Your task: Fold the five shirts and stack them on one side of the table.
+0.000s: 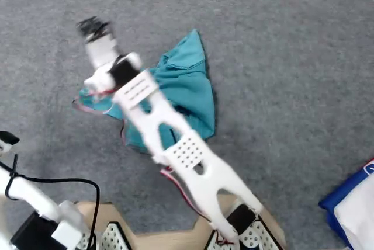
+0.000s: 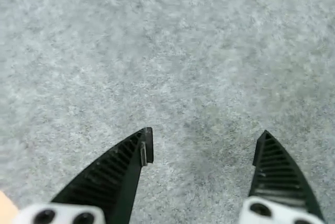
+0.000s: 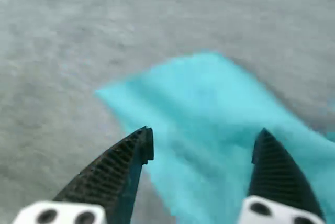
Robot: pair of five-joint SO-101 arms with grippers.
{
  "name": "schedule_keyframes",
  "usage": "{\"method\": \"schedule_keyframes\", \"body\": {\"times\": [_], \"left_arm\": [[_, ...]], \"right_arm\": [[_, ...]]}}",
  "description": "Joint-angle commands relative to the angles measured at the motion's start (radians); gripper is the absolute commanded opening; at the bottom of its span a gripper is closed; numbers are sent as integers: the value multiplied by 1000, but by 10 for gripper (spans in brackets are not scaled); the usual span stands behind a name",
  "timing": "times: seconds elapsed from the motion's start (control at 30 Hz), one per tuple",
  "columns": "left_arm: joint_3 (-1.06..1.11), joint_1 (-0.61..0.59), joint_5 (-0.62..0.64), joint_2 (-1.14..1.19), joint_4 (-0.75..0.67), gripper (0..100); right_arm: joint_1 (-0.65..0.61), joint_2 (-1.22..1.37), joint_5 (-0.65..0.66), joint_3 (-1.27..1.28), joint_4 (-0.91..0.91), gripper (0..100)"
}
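Teal shirt [image 1: 190, 86] lies crumpled on the counter [image 1: 292, 57]; your right gripper [image 3: 205, 131] hangs open above one corner, left gripper [image 2: 207, 131] open too. Next, probably, pinch that corner.

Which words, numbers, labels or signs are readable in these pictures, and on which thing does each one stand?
None can be read. The teal shirt and the gray table carry no print. The blue and white item at the table's edge shows a small mark, too blurred to read.
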Motion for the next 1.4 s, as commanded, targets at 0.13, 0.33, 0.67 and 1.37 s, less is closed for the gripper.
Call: {"method": "schedule_keyframes", "body": {"times": [0.13,0.33,0.67,1.37], "left_arm": [[-5,-68,-5,-4,-3,314],[-5,-60,-5,-4,-3,313],[-5,-58,-5,-4,-5,314],[-2,71,-3,-2,5,311]], "right_arm": [[-35,85,-12,1,-164,222],[110,111,-5,-7,-160,12],[289,-27,-5,-42,-80,7],[526,-99,28,-30,258,5]]}}
